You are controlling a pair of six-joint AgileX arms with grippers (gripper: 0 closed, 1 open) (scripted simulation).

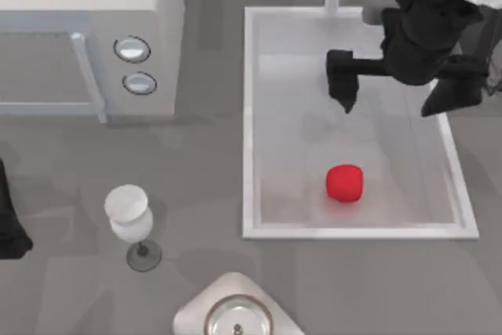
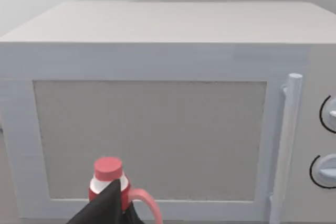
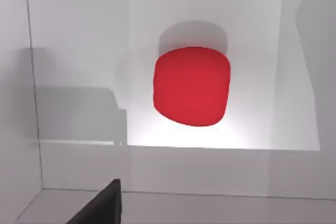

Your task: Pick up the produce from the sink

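Right gripper (image 1: 392, 103) hangs over the sink's (image 1: 249, 123) upper half, fingers spread wide and empty, evidently lined up for descent. The produce (image 1: 344, 183) rests untouched on the basin floor, lower centre. Left arm parked at frame's left edge.

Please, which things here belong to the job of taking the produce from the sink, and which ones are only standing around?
For the job:
- small bright red rounded produce
- large white rectangular sink
- right gripper, over the sink, open

Standing around:
- grey microwave with two round knobs
- clear wine glass
- left arm, parked at the table's left
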